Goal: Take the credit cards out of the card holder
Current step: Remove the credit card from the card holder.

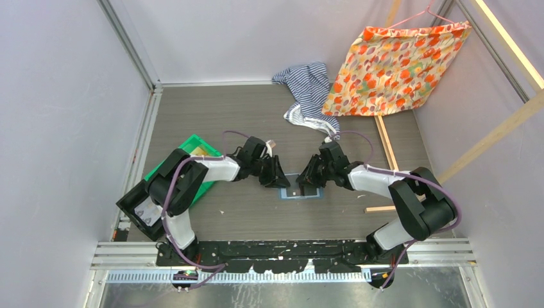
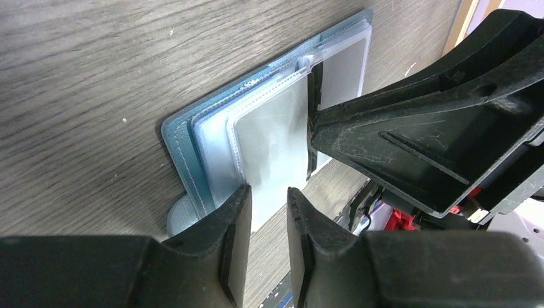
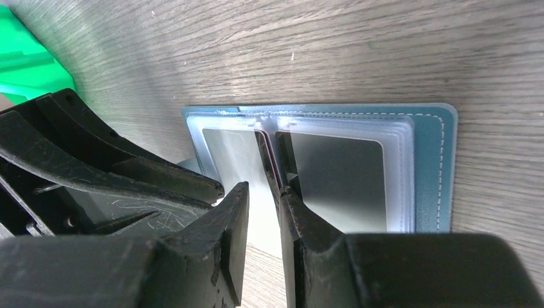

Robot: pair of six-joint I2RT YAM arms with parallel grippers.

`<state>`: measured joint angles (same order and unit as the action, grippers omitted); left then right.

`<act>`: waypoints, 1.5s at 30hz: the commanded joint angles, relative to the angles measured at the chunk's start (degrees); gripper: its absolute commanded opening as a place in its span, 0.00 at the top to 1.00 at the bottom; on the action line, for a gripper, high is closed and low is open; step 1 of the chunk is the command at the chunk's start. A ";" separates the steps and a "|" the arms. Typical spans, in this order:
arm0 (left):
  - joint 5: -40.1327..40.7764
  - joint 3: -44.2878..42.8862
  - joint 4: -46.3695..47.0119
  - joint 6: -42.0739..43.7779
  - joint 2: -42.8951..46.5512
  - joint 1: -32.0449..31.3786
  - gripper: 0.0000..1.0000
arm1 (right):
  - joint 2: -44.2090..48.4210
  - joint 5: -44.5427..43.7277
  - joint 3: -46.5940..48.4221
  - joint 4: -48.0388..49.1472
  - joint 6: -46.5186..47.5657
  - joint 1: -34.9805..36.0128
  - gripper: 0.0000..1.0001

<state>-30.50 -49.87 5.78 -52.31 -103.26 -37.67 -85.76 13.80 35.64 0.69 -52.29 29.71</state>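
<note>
Open holder at mid-desk, left claw and right claw met over it.
The holder is laid flat, with bare desk left all around it; the bin is kept well apart on the left. Both arms are bent inward, the claws tilted down, nearly touching. Each claw's fingers are narrowly parted about a clear sleeve; whether anything is pinched cannot be told. Cards are seen inside the sleeves, one dark, one grey. The holder's near edge is hidden by fingers, and the card count is obscured by glare.
</note>
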 commanded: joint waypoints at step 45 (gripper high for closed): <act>2.30 -2.41 -2.36 0.55 -7.87 -0.39 1.00 | 0.68 10.63 -9.81 18.35 -3.03 -4.55 0.93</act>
<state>-33.65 -52.53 5.41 -53.60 -107.68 -37.10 -85.14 19.46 27.27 12.97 -52.86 24.73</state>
